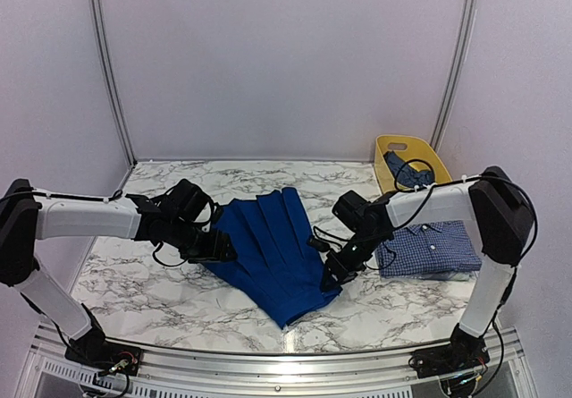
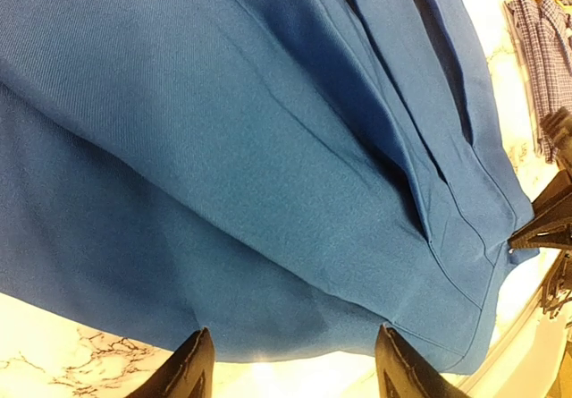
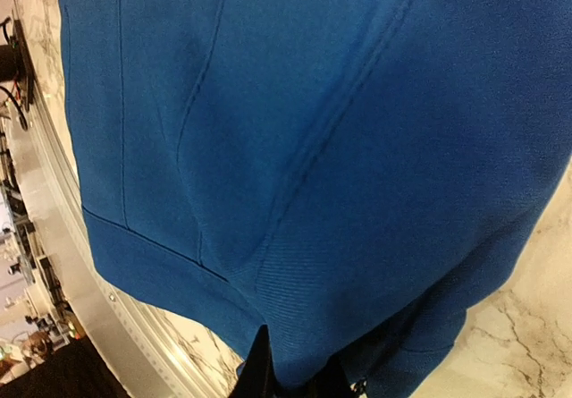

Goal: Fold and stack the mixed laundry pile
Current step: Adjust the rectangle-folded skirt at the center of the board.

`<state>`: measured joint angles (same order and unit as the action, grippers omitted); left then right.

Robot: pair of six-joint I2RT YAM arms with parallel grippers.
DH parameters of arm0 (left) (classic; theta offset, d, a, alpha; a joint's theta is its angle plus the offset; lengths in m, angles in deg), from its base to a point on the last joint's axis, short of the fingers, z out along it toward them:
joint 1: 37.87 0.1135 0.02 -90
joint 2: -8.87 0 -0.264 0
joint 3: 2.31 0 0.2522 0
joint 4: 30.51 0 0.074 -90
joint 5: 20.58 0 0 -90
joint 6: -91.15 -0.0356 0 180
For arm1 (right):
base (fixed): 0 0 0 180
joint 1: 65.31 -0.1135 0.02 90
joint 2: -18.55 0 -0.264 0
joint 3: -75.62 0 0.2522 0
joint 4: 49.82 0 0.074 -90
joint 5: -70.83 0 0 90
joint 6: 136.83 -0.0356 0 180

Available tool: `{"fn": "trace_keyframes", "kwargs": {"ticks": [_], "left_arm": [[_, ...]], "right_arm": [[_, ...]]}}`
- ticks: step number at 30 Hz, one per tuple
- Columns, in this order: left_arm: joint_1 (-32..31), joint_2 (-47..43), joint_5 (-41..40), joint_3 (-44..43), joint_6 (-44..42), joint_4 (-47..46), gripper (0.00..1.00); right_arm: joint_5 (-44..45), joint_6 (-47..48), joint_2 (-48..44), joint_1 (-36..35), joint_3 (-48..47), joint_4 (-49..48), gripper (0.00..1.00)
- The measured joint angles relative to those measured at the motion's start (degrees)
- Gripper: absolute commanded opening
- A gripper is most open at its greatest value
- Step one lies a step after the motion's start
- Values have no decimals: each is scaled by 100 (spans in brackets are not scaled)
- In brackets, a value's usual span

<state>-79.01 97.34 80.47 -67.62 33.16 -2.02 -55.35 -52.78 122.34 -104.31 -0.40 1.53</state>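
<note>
Pinching the royal-blue garment's (image 1: 273, 246) right edge, the right gripper (image 3: 295, 367) is clamped on cloth. The left gripper (image 2: 293, 335) stands fingers apart at the left edge, perhaps touching it. The garment lies spread mid-table, with bare marble table (image 1: 152, 286) along its near and left sides. A checked shirt (image 1: 429, 248) lies folded just to the right.

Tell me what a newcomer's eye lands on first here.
The royal-blue garment, fanned out in pleats in the middle of the marble table, dominates. The right claw is shut on its right edge, and the left claw stands open at its left edge. Off to the right lies a folded checked shirt, with a yellow tub holding a dark denim garment behind it.
</note>
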Motion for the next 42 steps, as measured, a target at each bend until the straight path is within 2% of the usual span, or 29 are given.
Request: {"fn": "trace_keyframes", "kwargs": {"ticks": [1,5,11,22,29,34,42], "left_arm": [[0,0,0,0,0,0,65],[0,-2,-4,-2,0,2,65],[0,0,-4,-24,-15,9,65],[2,9,33,-315,-129,4,66],[2,238,138,-979,-367,-57,66],[42,785,146,-1471,-444,-190,66],[42,1576,413,-1305,-415,-280,60]], "right_arm": [[20,13,31,2,-22,52,19],[96,55,57,0,-302,297,0],[249,179,57,2,-761,494,0],[951,452,361,273,-546,345,0],[544,402,658,315,-667,-68,0],[251,273,654,216,-492,-492,0],[50,-144,334,-461,37,-785,0]]}}
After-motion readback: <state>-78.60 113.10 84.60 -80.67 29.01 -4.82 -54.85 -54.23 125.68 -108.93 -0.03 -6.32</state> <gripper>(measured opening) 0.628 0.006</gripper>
